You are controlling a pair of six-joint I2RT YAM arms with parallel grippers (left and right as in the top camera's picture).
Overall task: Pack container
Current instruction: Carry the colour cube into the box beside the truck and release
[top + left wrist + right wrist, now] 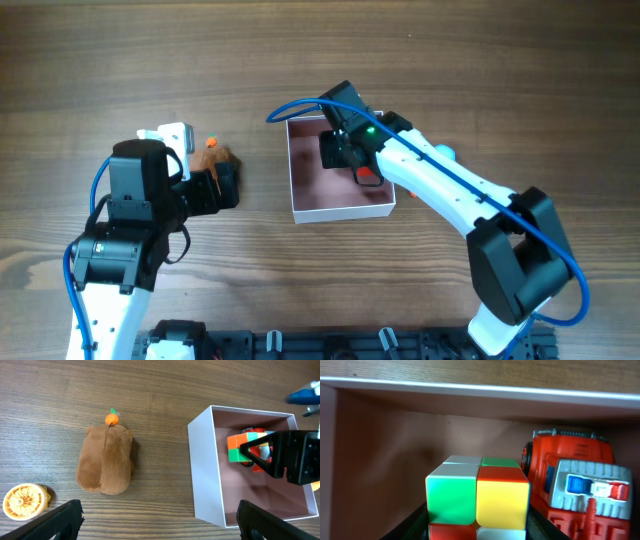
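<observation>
My right jaws are clamped on the colored cube [477, 495], gripping it from both sides. I hold it down within the walls of the box [395, 455], so it can be set on the floor rather than dropped. Just to the cube's right stands the red fire truck [580, 485], already packed. I judge the cube is kept to the truck's left because that is where bare pink floor is free. Behind both rises the box's inner wall with its white rim, and past that is the wooden tabletop [470, 370].

My left jaws are spread wide apart and hold nothing, hovering over the tabletop outside the box. Nearest them, off to the left, lies a yellow ridged disc [22, 501]. Further out the brown plush toy [105, 460] lies flat, with a small orange ball [112, 419] at its far end. The toy sits roughly between my open tips, so I take this wide stance to be a readiness to come down on it once the box is free.

The box itself sits mid-tabletop between my two arms, to the right of the plush toy and apart from it. Its white wall faces my left side and my right arm is reaching into it. I would wait on the left, since both arms in that small square could collide.
</observation>
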